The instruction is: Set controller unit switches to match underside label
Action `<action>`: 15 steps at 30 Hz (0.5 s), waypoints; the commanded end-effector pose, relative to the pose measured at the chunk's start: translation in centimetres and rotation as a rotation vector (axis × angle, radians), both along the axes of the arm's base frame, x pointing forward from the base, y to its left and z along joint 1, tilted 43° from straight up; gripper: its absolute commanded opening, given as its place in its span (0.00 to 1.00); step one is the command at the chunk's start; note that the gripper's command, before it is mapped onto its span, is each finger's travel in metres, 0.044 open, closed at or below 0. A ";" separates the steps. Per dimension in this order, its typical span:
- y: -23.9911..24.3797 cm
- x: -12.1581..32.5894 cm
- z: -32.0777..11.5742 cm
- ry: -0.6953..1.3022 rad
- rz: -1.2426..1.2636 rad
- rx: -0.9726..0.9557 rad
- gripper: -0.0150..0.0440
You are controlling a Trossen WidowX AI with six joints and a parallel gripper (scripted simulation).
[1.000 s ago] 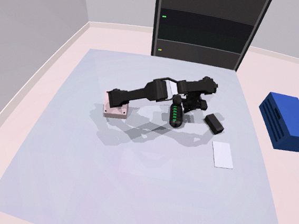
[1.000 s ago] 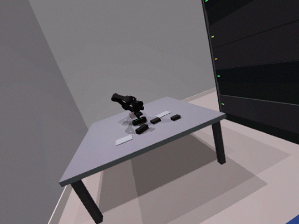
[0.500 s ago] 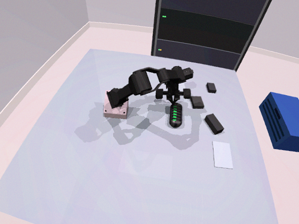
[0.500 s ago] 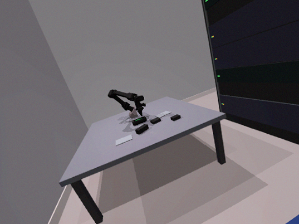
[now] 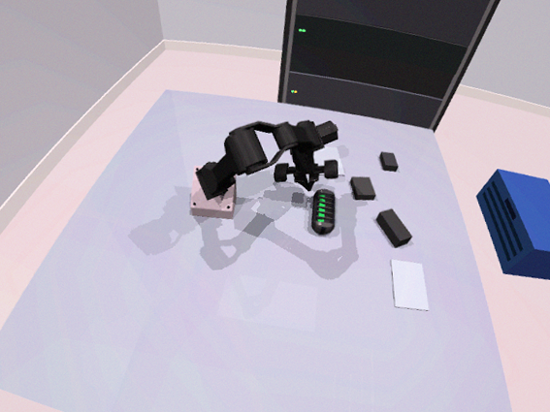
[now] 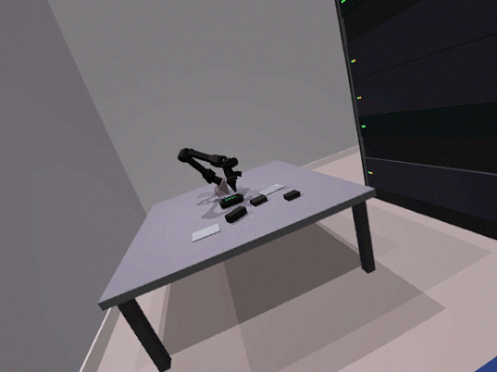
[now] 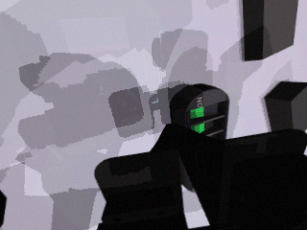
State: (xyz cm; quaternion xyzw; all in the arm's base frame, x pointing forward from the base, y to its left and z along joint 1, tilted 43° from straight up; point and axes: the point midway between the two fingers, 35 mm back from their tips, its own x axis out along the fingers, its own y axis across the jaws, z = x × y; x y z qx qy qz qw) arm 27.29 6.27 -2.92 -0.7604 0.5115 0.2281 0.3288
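Top view finds your black metal parallel-jaw gripper (image 5: 308, 188) (image 6: 235, 190) pointing down just beside one end of the dark grey rounded controller unit with green-ended rocker switches (image 5: 323, 211) (image 6: 231, 200); the wrist view (image 7: 200, 103) shows the same unit partly hidden behind the fingers. The fingertips are together, with nothing between them, and appear to stand above the bench, apart from the unit.

Location of the unit: on the pale lavender bench top (image 5: 176, 333) (image 6: 175, 243), switches facing up, apparently flat on its base. To one side of it lie a squarish dark block (image 5: 363, 188) (image 6: 258, 199), a longer dark block (image 5: 393, 228) (image 6: 235, 214) and a small dark block (image 5: 388, 161) (image 6: 291, 195). A flat white rectangular panel (image 5: 408, 285) (image 6: 205, 233) lies farther off.

Switches: green shows along the row in your top view; which end of each rocker is down cannot be certified at this size. The underside label is not visible, so no setting can be checked against it.

Step in hand, in my judgement: switch work or an approach to it, the closed tips serving as a pusher. If you have the label pattern, line the tips up over one rocker end and press straight down, since an off-centre push may slide the unit or catch a neighbouring switch. If you lack it, open the fingers and expose the underside first.
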 end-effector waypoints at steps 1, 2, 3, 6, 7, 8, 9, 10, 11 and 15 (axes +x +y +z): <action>0.0 0.0 0.0 0.000 0.000 0.000 0.25; 0.0 0.0 0.0 0.000 0.000 0.000 0.25; 0.0 0.1 0.0 0.002 -0.002 -0.001 0.30; 0.6 1.0 0.2 0.027 -0.034 -0.020 0.43; 0.9 1.4 0.4 0.038 -0.048 -0.028 0.48; 1.1 1.8 0.5 0.049 -0.062 -0.037 0.52; 1.3 2.1 0.6 0.059 -0.075 -0.046 0.57; 1.6 2.5 0.7 0.070 -0.089 -0.055 0.61; 1.8 2.8 0.9 0.080 -0.103 -0.065 0.65; 2.5 4.2 1.5 0.119 -0.158 -0.105 0.83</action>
